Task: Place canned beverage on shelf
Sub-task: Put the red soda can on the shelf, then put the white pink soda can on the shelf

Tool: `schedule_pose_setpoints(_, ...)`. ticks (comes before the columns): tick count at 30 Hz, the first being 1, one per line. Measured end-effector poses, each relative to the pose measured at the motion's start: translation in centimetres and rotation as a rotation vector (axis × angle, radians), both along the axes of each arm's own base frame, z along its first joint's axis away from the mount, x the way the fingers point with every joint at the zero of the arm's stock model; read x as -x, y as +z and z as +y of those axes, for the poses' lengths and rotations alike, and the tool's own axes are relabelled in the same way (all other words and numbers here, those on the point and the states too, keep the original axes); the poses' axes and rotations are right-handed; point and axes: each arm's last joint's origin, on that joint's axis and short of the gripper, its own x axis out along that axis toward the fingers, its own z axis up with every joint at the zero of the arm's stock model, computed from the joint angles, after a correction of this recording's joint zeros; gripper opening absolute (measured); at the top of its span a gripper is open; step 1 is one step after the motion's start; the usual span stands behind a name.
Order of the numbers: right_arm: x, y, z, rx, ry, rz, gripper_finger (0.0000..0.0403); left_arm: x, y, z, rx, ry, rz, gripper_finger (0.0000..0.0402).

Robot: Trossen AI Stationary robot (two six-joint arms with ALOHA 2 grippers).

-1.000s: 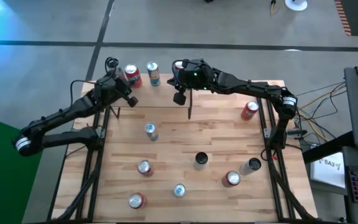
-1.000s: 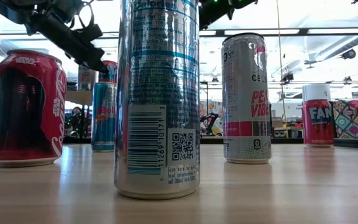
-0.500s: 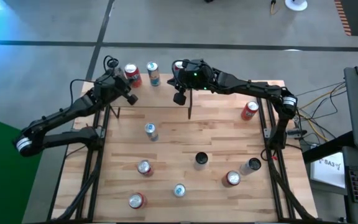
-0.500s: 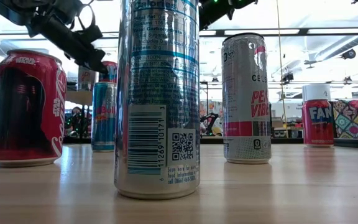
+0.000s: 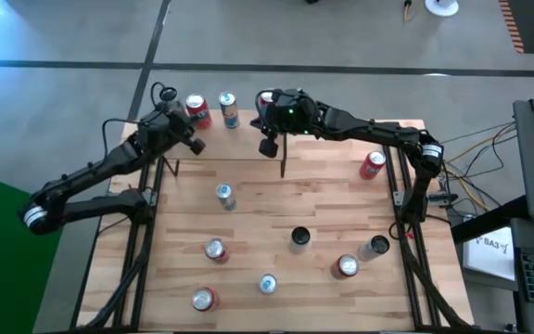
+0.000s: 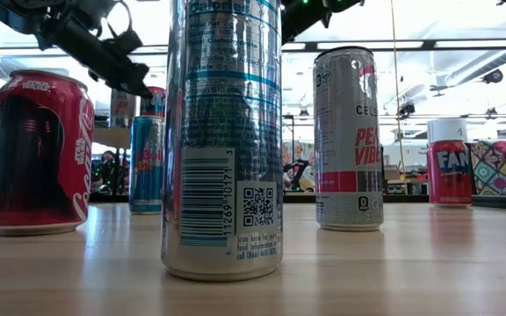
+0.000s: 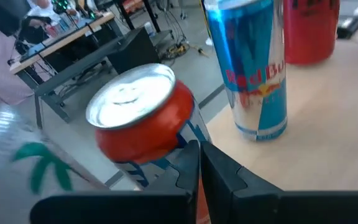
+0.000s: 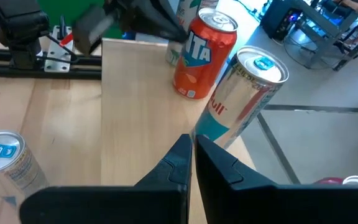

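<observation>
The shelf (image 8: 135,93) is a light wood board at the table's far edge. On it stand an orange-red Fanta can (image 5: 197,111), a Red Bull can (image 5: 229,109) and a red can (image 5: 267,97). My left gripper (image 7: 199,163) is shut, its tips right at the lower side of the Fanta can (image 7: 145,121). It also shows in the high view (image 5: 185,125). My right gripper (image 8: 191,149) is shut and empty, pointing at the Red Bull can (image 8: 241,99) from the table's right. In the high view it (image 5: 256,116) is beside the red can. My left gripper's shut fingertips (image 7: 194,149) stand at the Fanta can's lower side (image 7: 166,155). I cannot tell whether they touch it. The can stands upright on the shelf.
Several more cans stand on the table below the shelf: a silver one (image 5: 222,193) at mid left, a dark one (image 5: 299,237) in the middle, others (image 5: 346,265) toward the near edge and one (image 5: 371,163) at the right. Black shelf uprights (image 5: 283,158) stand by the shelf.
My left gripper has risen a little by the Fanta can. The cans on the shelf stand as before.
</observation>
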Motion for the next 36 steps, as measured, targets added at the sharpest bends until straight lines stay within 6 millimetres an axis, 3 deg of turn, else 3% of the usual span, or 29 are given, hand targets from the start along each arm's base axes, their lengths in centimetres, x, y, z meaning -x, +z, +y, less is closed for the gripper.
schedule_pose_setpoints(7, 0.1, 0.5, 2.0, -0.024, 0.036, 0.012, 0.0012, 0.5, 1.8, -2.5, 0.019, -0.234, -0.176, 0.0000)
schedule_pose_setpoints(19, 0.8, 0.8, 7.4, -0.144, 0.114, 0.124, 0.0012, 0.7, 3.4, -8.1, 0.099, -0.550, -0.355, 0.0000)
schedule_pose_setpoints(36, 3.6, 0.2, 15.1, -0.543, 0.015, 0.359, 0.0013, 1.6, 6.4, -13.2, 0.099, -0.938, -0.651, 0.0000)
